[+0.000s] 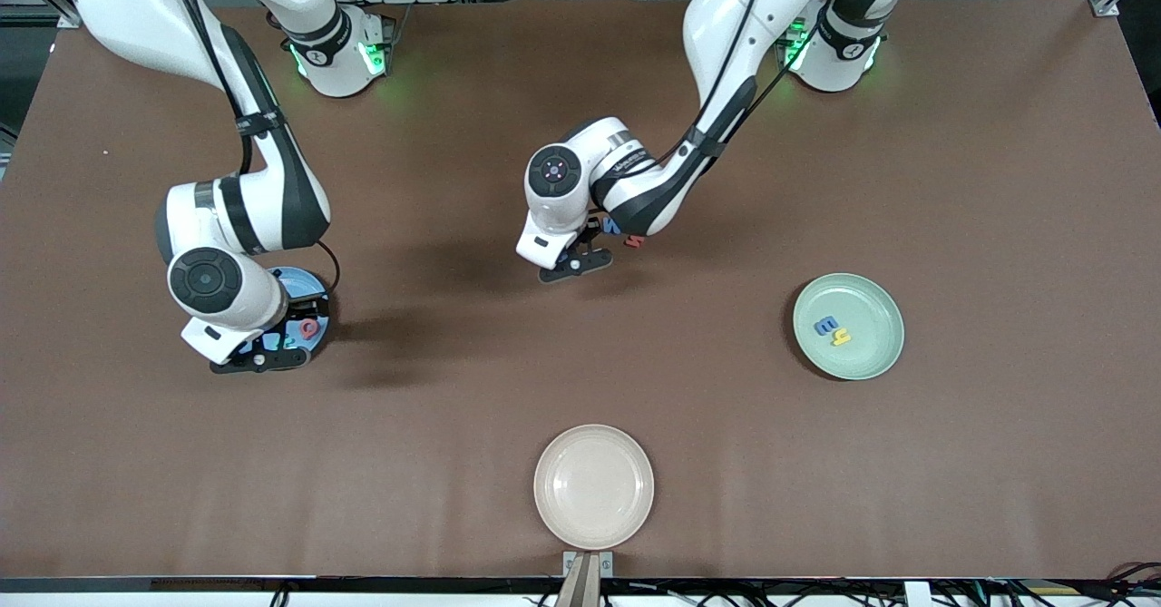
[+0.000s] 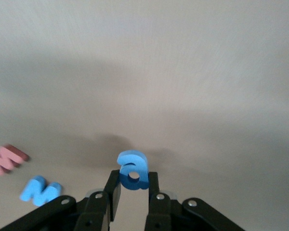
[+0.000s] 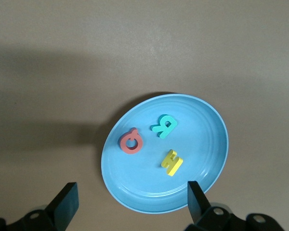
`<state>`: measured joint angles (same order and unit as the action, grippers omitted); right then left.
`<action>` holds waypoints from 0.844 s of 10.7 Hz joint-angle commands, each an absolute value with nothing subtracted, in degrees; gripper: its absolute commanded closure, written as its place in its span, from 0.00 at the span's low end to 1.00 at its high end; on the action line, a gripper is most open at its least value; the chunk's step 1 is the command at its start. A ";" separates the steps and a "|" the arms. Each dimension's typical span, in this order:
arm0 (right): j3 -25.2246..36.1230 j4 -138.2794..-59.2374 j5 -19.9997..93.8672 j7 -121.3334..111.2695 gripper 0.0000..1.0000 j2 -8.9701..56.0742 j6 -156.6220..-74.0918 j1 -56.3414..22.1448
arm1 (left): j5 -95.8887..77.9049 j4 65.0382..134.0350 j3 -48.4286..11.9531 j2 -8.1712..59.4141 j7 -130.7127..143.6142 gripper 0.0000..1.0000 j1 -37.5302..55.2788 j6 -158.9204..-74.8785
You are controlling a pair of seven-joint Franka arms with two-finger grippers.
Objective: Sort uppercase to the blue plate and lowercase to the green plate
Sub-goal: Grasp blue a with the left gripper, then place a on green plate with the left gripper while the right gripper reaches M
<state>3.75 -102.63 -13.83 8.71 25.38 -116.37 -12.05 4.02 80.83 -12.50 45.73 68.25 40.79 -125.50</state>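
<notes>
My left gripper [image 1: 574,264] is low over the middle of the table, shut on a small blue lowercase letter [image 2: 133,170] held between its fingers [image 2: 113,190]. The blue W [image 2: 40,190] and the smaller red w [image 2: 7,159] lie on the table beside it, and both show in the front view, the W [image 1: 614,224] and the w [image 1: 635,241]. My right gripper [image 3: 132,204] is open and empty above the blue plate [image 3: 202,144], which holds the red Q [image 3: 131,142], teal R [image 3: 164,126] and yellow H [image 3: 172,162]. The green plate [image 1: 875,317] holds the blue m [image 1: 826,325] and yellow h [image 1: 842,338].
A cream-beige plate [image 1: 593,486] sits at the table's edge nearest the front camera, with nothing in it. The blue plate [image 1: 295,282] is toward the right arm's end of the table, the green plate toward the left arm's end.
</notes>
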 commanded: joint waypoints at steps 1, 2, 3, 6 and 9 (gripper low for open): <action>3.52 -103.27 -14.07 12.12 0.00 24.34 -116.37 -13.26 | 5.27 83.14 -14.24 38.87 61.91 1.00 35.79 -123.93; 3.34 -103.27 -13.71 16.13 0.00 24.69 -116.63 -15.53 | 5.36 83.23 -14.33 37.28 57.18 1.00 32.64 -121.92; 3.17 -103.27 -12.23 21.91 0.00 25.48 -117.50 -19.04 | 5.36 83.49 -14.50 35.87 52.17 1.00 29.56 -120.16; 3.16 -100.48 -2.65 39.58 0.00 29.69 -121.90 -32.47 | 6.59 90.15 -16.96 27.89 34.68 1.00 19.63 -116.37; 2.99 -96.77 -0.98 56.90 0.00 35.32 -128.88 -44.70 | 6.85 98.76 -16.96 21.20 19.38 1.00 12.24 -116.80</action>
